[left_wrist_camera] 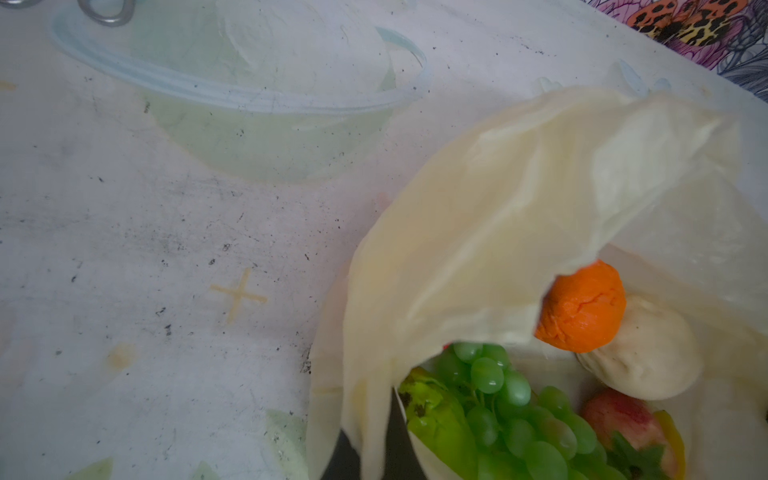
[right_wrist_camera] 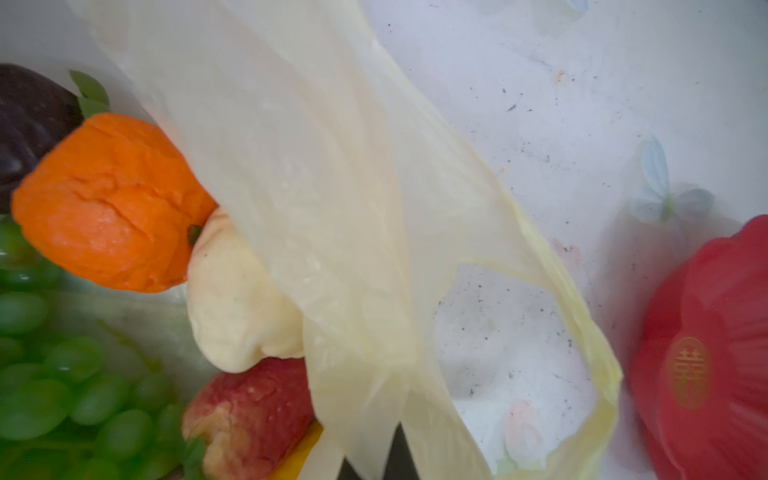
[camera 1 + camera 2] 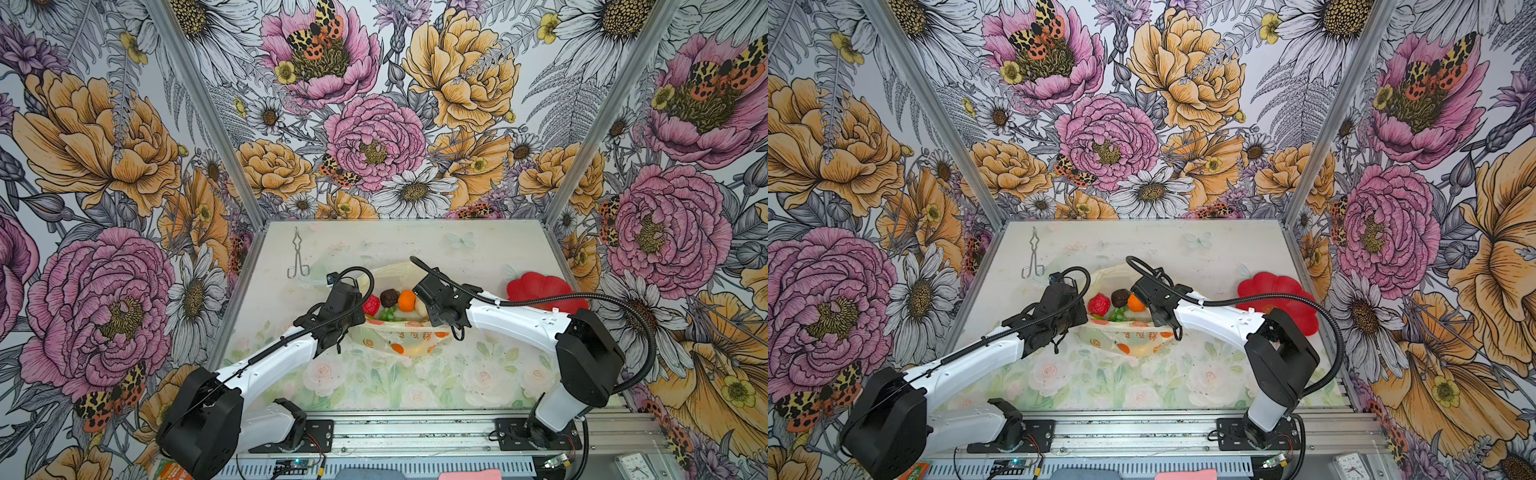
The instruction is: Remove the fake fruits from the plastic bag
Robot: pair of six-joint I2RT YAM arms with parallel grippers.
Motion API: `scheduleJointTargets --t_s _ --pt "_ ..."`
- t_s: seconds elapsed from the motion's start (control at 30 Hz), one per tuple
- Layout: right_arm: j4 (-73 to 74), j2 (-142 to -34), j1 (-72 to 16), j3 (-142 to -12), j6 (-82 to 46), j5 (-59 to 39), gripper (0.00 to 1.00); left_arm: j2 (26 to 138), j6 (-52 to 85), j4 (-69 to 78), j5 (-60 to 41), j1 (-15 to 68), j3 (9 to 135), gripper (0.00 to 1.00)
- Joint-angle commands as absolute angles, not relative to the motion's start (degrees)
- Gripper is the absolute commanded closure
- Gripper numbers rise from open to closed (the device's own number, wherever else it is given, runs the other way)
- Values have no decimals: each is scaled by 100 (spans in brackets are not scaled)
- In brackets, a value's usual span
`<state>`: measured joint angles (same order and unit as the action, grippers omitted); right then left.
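Floral-wallpaper walls [image 3: 374, 124] on three sides, pale rose-print table [image 3: 374, 386]. Plastic bag [image 3: 399, 338] sits mid-table between the two arms. Its long axis runs roughly near-to-far, printed closed end toward the arm bases. Mouth is pulled wide left-to-right, facing up and toward the back wall, far lip standing up behind the contents. Fake fruits all sit inside the mouth: orange [image 3: 407, 301] on the right, dark brown one [image 3: 389, 297] touching it on the left, red bumpy fruit [image 3: 371, 305] leftmost, green grape bunch [image 3: 388, 315] nearer the bases, cream piece [image 3: 420, 307] tucked against the orange. Right wrist view adds a red apple [image 2: 249, 411] touching the cream piece. Left gripper [image 1: 365, 461] is clenched on the left rim, film pinched between its dark fingers. Right gripper [image 2: 372, 465] is clamped the same way on the right rim. One loop handle [image 2: 594, 332] loops out over the table toward the red flower-shaped plate [image 3: 540, 291], which lies apart from the bag near the right edge. Metal tongs [image 3: 298, 257] lie far left, long axis near-to-far.
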<state>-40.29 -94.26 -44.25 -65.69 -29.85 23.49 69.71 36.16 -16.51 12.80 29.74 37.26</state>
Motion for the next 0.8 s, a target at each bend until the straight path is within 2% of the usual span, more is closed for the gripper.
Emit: scheduleJointTargets --t_s 0.0,0.2,0.3,0.57,0.73,0.77 --pt "-3099 -8910 -4137 -6390 -2830 1038 100 6801 3762 -1231 527 2481 3508 100" --pt "-743 -7826 -3023 -5358 -3550 -2016 100 6312 4189 -777 -719 736 3121 100" --pt "355 -7615 -2547 -4867 -4168 -2977 100 6233 4292 -1135 -804 75 3166 100" --pt "1912 -7770 -1763 -3733 -5197 -3618 100 6638 4117 -1246 -1185 -789 2923 100" --pt "1738 -8016 -1788 -3567 -4963 -3376 100 7125 3702 -1402 -1104 -341 3172 100" --pt "1696 -8036 -1793 -3561 -4925 -3350 100 7224 3594 -1531 -986 -113 3298 94"
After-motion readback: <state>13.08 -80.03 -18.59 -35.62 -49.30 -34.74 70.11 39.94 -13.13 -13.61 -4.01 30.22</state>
